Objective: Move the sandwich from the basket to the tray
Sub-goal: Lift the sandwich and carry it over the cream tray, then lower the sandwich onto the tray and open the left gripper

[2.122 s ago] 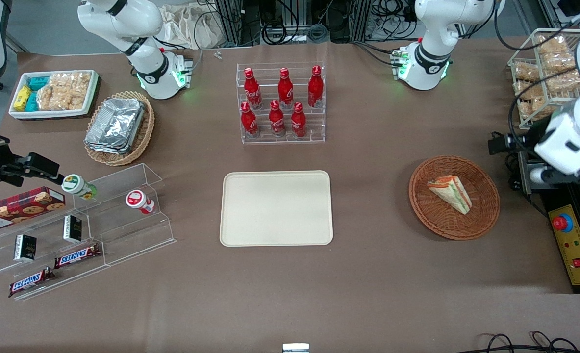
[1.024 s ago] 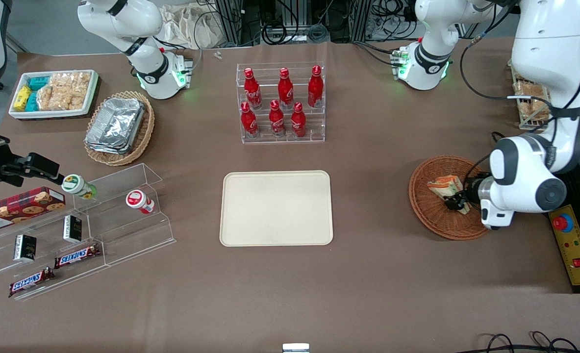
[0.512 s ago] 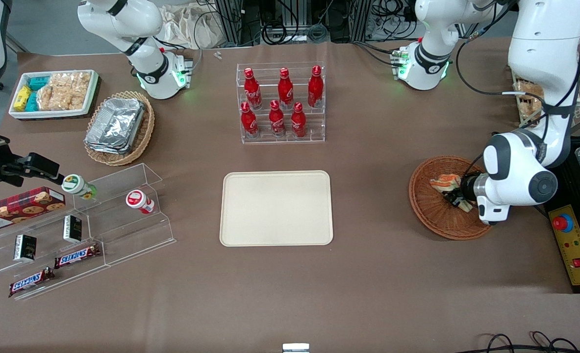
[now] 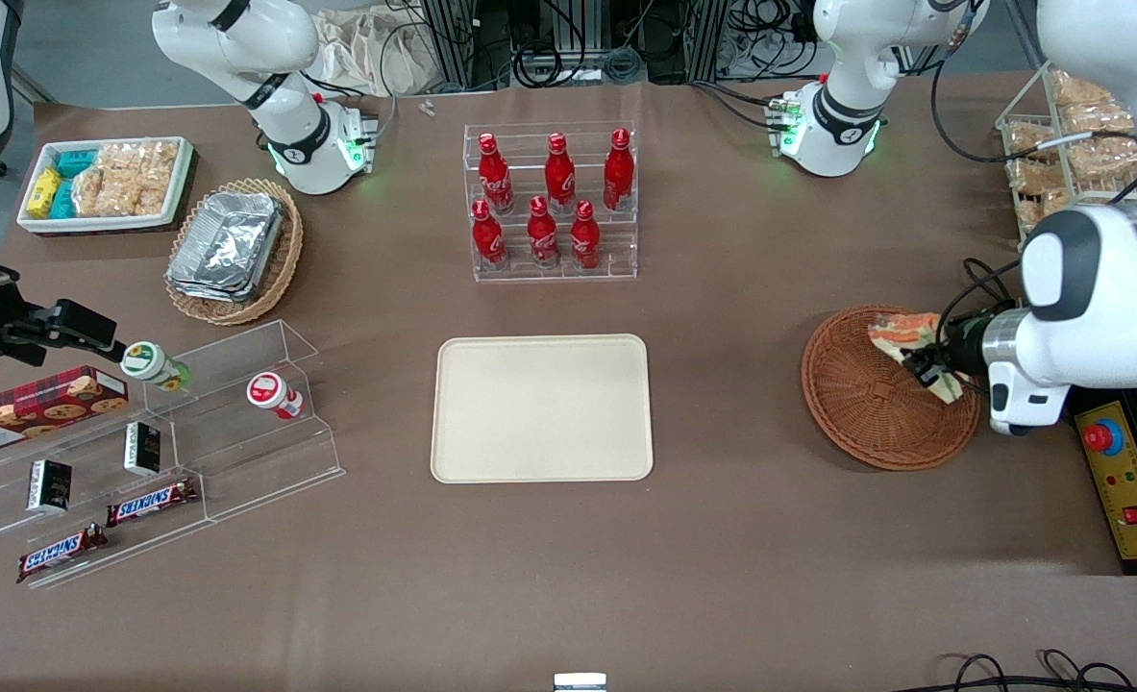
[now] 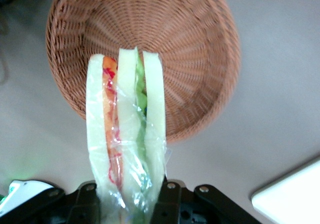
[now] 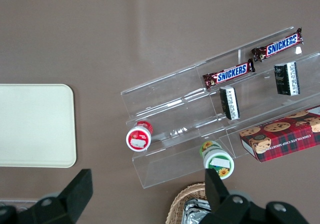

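My left gripper (image 4: 926, 369) is shut on the sandwich (image 4: 904, 338), a wrapped wedge of pale bread with orange and green filling, and holds it lifted above the round reddish-brown wicker basket (image 4: 866, 415), over its edge toward the working arm's end. In the left wrist view the sandwich (image 5: 125, 129) hangs between the black fingers (image 5: 172, 201) with the bare basket (image 5: 190, 58) below it. The beige tray (image 4: 541, 407) lies flat at the table's middle, with nothing on it; its corner shows in the left wrist view (image 5: 295, 199) and it shows in the right wrist view (image 6: 35, 125).
A clear rack of red bottles (image 4: 551, 207) stands farther from the front camera than the tray. A tan oval basket of foil containers (image 4: 234, 248), a white snack bin (image 4: 105, 183) and a clear stepped shelf with snacks (image 4: 164, 432) lie toward the parked arm's end. A wire rack of packets (image 4: 1073, 144) stands near the working arm.
My left arm came down over the basket, closed on the sandwich, and has lifted it out, moving up and toward the working arm's end. The basket is now bare.
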`<state>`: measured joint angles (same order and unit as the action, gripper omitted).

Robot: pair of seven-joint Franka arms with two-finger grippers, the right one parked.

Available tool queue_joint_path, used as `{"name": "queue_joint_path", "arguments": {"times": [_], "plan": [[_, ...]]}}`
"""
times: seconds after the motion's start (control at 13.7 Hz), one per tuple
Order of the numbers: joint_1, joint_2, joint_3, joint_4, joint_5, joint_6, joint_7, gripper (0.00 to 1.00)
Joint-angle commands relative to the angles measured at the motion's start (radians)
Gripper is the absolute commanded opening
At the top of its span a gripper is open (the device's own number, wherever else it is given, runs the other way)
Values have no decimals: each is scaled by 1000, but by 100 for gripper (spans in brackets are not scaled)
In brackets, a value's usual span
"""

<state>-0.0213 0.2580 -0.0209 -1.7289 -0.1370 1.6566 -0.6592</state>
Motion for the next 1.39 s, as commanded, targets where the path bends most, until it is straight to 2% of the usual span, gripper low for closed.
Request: {"name": "queue_joint_path", "arguments": {"times": [0.0,0.22,0.29,0.51,0.66,0.88,1.1,1.17,1.32], "plan": [[-19,24,-107,71,1,-47,-20,0],[-31,61,-272,97,22,33,-8,0],[-52,72,-299,92,31,72,-7,2],[-201,160,-310,95,37,242,-8,6],[-268,245,-312,103,89,345,-17,6],[-336,384,-312,138,140,500,-17,16],[-367,484,-310,186,181,609,-22,18],[-367,510,-310,204,204,617,-13,27],[-364,527,-309,213,301,617,0,64]]}}
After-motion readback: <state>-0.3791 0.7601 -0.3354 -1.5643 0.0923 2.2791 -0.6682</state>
